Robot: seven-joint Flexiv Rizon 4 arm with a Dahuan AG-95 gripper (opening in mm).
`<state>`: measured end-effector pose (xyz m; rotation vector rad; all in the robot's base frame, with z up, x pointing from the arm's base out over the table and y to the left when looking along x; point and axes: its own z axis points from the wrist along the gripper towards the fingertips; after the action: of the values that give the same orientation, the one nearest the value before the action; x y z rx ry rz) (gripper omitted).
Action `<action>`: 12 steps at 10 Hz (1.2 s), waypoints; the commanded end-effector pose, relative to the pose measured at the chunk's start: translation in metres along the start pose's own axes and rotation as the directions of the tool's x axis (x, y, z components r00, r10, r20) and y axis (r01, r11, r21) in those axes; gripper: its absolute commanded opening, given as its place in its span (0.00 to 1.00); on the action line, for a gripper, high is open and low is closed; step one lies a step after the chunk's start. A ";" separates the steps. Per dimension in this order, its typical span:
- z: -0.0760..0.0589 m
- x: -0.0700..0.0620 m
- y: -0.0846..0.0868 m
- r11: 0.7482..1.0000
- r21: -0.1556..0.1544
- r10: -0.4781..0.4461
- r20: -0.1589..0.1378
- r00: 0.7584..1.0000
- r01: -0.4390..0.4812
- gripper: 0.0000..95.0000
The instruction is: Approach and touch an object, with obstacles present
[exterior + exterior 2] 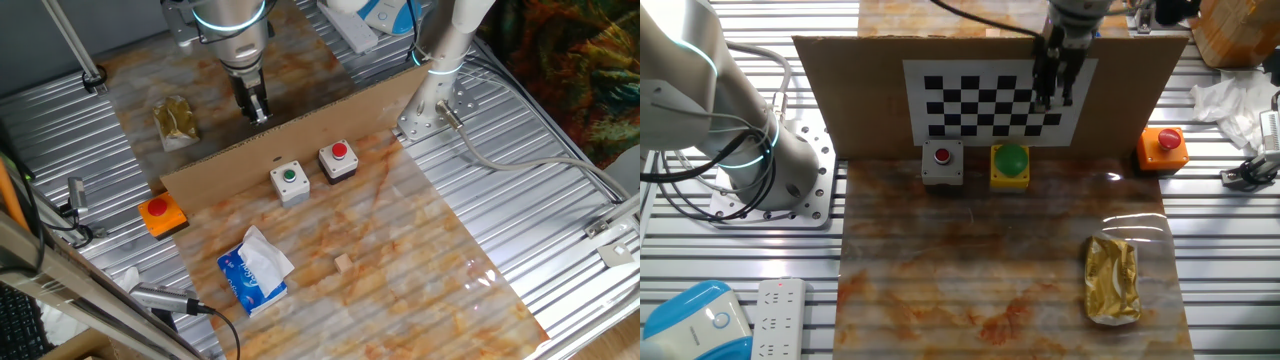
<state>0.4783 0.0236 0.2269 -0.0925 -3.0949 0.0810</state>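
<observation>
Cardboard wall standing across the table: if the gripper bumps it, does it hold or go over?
The cardboard wall is a thin sheet standing on edge with no visible brace, so it would probably tip or slide easily. It looks light for its area and may flex. The gripper hangs close behind its top edge, so a bump seems plausible.

Bench [420,250]: ribbed metal surface overlaid with a marbled orange-brown board. Cardboard wall [330,120] upright across the board, dividing it in two. On one side of the wall: green button box [290,183] just beside red button box [338,162], both close to the wall; tissue pack [254,272] and small wooden block [344,263] nearer the board edge. On the other side: gold packet [176,122]. Orange box with red button [162,214] off the wall's end, at the board's edge.
</observation>
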 end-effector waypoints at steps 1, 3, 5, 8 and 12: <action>-0.006 0.005 0.004 1.000 0.000 0.008 -0.001 1.000 -0.008 0.00; -0.013 0.010 0.009 1.000 0.001 0.014 -0.003 1.000 -0.014 0.00; -0.019 0.013 0.008 1.000 0.000 0.008 -0.006 1.000 -0.008 0.00; -0.033 0.012 0.008 1.000 0.000 0.008 -0.021 1.000 -0.008 0.00; -0.057 0.008 0.012 1.000 -0.008 0.022 -0.040 0.999 -0.023 0.00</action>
<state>0.4744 0.0409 0.2856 -0.1330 -3.0564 0.0640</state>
